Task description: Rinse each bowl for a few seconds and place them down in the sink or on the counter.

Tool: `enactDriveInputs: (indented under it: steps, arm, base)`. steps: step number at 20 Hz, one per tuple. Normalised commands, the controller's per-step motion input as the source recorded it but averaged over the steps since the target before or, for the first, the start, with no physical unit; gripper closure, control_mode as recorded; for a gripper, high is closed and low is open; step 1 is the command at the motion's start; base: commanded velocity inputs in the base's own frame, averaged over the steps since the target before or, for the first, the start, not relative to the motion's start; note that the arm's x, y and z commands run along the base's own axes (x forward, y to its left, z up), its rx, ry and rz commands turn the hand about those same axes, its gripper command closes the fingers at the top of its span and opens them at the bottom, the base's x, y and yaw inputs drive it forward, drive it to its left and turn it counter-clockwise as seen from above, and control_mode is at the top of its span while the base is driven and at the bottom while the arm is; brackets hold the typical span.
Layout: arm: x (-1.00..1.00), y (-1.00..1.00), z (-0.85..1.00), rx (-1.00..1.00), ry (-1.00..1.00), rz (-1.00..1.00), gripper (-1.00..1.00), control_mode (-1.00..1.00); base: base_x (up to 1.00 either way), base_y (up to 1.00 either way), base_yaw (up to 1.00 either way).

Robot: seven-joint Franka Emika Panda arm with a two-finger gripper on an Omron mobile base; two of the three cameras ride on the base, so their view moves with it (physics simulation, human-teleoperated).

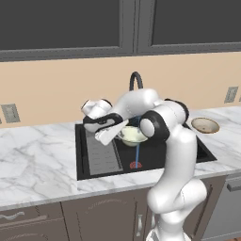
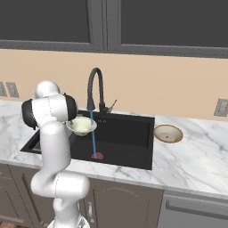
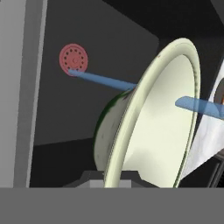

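The pale cream-green bowl hangs over the black sink under the arched faucet. My gripper is shut on its rim from the left. In the hand view the bowl stands edge-on, with my gripper clamped on its rim at the bottom. A blue water stream falls from the faucet past the bowl to the red drain. It meets the bowl's inside in the hand view. The shallow beige bowl sits upright on the counter right of the sink.
A grey ribbed rack lies in the left part of the basin. Marble counter runs on both sides. Wall outlets sit on the backsplash, and dark upper cabinets hang above.
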Motion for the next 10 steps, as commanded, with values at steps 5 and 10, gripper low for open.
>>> enactDriveInputs:
  steps: [5,10]
  arm:
    - [0.08,0.12,0.00,0.00,0.00,-0.05,1.00,-1.00]
    - [0.03,0.37,0.04,0.00,0.00,-0.01,1.00,-1.00]
  base:
    - [0.00,0.00,0.00]
    - [0.00,0.00,0.00]
